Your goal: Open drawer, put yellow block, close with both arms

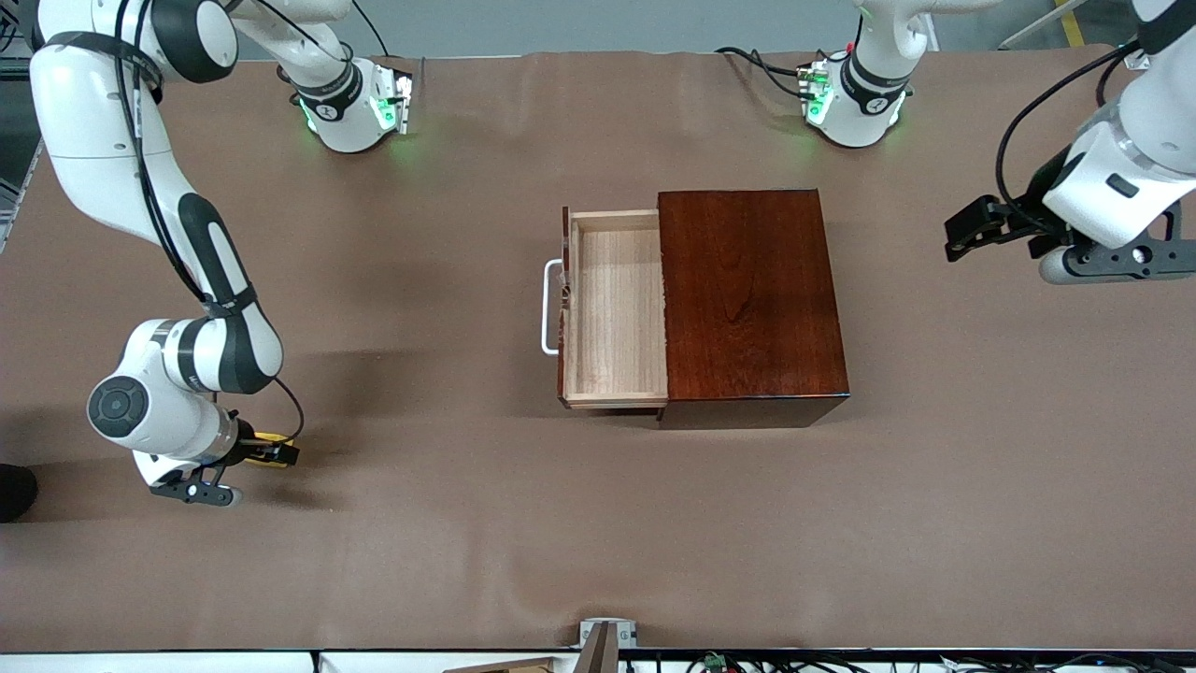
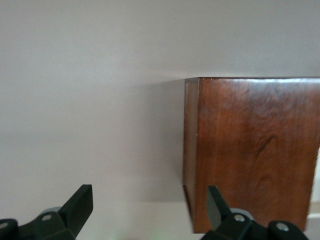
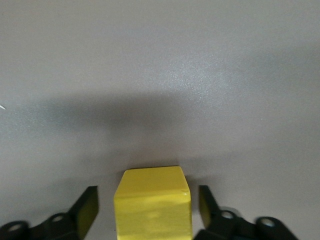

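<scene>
The drawer (image 1: 617, 308) of the dark reddish-brown wooden box (image 1: 747, 290) is pulled out toward the right arm's end of the table. Its pale inside is bare and its white handle (image 1: 549, 308) faces that end. The yellow block (image 1: 269, 437) sits on the table near the right arm's end, nearer to the front camera than the box. My right gripper (image 1: 280, 453) is down around it. In the right wrist view the yellow block (image 3: 152, 200) lies between the fingers of the right gripper (image 3: 148, 195), with a small gap on each side. My left gripper (image 1: 953, 241) waits open above the table beside the box (image 2: 255, 150).
Brown paper covers the table (image 1: 598, 523). Both arm bases (image 1: 355, 103) (image 1: 855, 93) stand along its back edge. A small metal fixture (image 1: 605, 640) sits at the front edge, and a dark object (image 1: 14, 491) shows at the edge by the right arm's end.
</scene>
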Robot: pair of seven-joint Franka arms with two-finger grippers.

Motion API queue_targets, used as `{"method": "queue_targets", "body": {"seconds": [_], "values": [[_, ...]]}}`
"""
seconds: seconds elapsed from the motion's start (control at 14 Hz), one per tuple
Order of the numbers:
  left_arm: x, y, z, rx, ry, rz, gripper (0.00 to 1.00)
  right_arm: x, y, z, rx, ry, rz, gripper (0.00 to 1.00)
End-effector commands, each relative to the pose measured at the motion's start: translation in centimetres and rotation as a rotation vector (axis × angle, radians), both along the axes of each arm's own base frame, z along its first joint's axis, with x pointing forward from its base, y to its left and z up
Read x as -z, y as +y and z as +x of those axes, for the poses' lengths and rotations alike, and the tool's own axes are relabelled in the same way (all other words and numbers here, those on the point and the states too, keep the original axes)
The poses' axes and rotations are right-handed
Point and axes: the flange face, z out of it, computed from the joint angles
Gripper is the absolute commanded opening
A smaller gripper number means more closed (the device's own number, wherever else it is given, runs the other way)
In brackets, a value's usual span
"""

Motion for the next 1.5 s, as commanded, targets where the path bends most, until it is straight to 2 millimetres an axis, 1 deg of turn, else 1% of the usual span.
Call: {"method": "queue_targets", "body": {"seconds": [0.0,0.07,0.14,0.21,0.28,0.36,0.43,0.5,0.57,0.64,0.71,0.78,0.85,0.93,1.0,1.14,1.21,1.35,1.42], "values": [[0.1,0.9,-0.4,0.061,-0.015,-0.009,1.0,-0.2,-0.1,-0.3,-0.022,0.006,0.008,0.46],[0.3,1.0,-0.3,0.058,-0.012,-0.007,1.0,-0.2,-0.4,-0.3,-0.054,0.007,0.008,0.43],[0.2,1.0,-0.3,0.058,-0.014,-0.007,1.0,-0.2,-0.5,-0.4,-0.083,0.01,0.008,0.36],[0.3,1.0,-0.3,0.057,-0.014,-0.007,1.0,-0.1,-0.6,-0.4,-0.1,0.013,0.007,0.26],[0.3,1.1,-0.2,0.055,-0.014,-0.006,1.0,0.0,-0.5,-0.7,-0.112,0.033,0.009,0.12],[0.3,1.3,-0.1,0.054,-0.016,0.001,1.0,0.0,-0.3,-0.8,-0.123,0.051,0.011,0.0],[0.2,1.4,-0.1,0.054,-0.019,0.012,1.0,-0.5,-0.1,-0.7,-0.135,0.048,0.011,0.0],[0.1,1.3,-0.1,0.055,-0.023,0.017,1.0,-1.2,0.5,-0.4,-0.164,0.037,0.01,0.0],[0.0,1.3,0.0,0.055,-0.026,0.017,1.0,-2.4,1.2,-0.1,-0.211,0.021,0.011,0.0],[0.0,1.4,0.1,0.052,-0.035,0.016,1.0,-4.5,2.3,0.3,-0.267,-0.007,0.016,0.0],[0.2,1.5,0.3,0.049,-0.035,0.014,1.0,-6.3,3.3,0.2,-0.311,-0.009,0.022,0.0],[0.2,1.8,0.3,0.041,-0.035,0.014,1.0,-8.2,4.5,0.0,-0.37,0.005,0.033,0.0],[0.4,2.5,0.5,0.029,-0.034,0.014,1.0,-10.3,6.3,-0.1,-0.444,-0.002,0.046,0.0],[1.2,3.1,1.0,0.018,-0.025,0.012,1.0,-12.6,8.0,-0.4,-0.509,-0.018,0.054,0.0],[1.5,3.8,1.2,0.006,-0.023,0.008,1.0,-14.5,9.8,-1.0,-0.563,-0.01,0.066,0.0],[1.4,4.1,1.3,0.0,-0.029,0.007,1.0,-17.9,14.6,-2.2,-0.65,-0.016,0.095,0.0],[1.3,4.1,1.3,0.001,-0.031,0.01,1.0,-19.3,17.3,-2.9,-0.693,-0.026,0.108,0.0],[1.3,3.9,1.4,0.004,-0.037,0.011,1.0,-20.5,22.8,-4.6,-0.838,-0.022,0.148,0.0],[1.4,3.9,1.4,0.004,-0.036,0.011,1.0,-21.2,25.1,-5.4,-0.911,-0.031,0.16,0.0]]}}
